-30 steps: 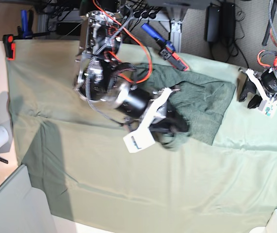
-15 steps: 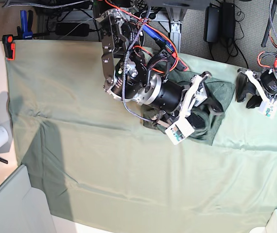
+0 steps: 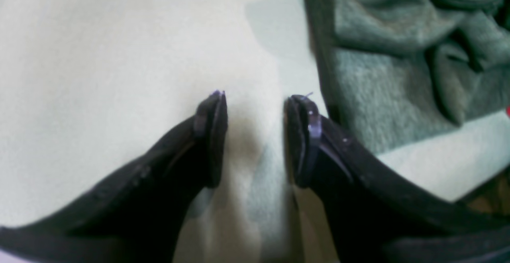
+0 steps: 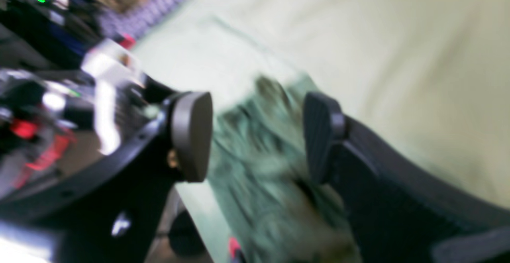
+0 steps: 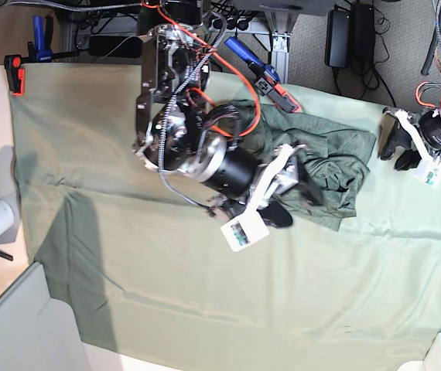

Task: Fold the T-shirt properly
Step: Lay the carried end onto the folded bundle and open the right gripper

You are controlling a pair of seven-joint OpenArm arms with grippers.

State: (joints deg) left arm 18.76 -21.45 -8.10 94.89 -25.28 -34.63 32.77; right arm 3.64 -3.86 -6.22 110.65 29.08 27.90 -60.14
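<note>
Currently right gripper (image 5: 298, 202) wide, empty, over bunched shirt (image 5: 336, 166) right of centre, likely seeking an edge; left gripper (image 3: 255, 107) parted over cloth (image 3: 99, 63), waiting aside.

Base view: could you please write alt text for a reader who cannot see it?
Seen from above, the right hand hangs open over a crumpled dark green T-shirt on a pale green cloth. The left hand waits open near the cloth's edge, beside the shirt and apart from it.
</note>
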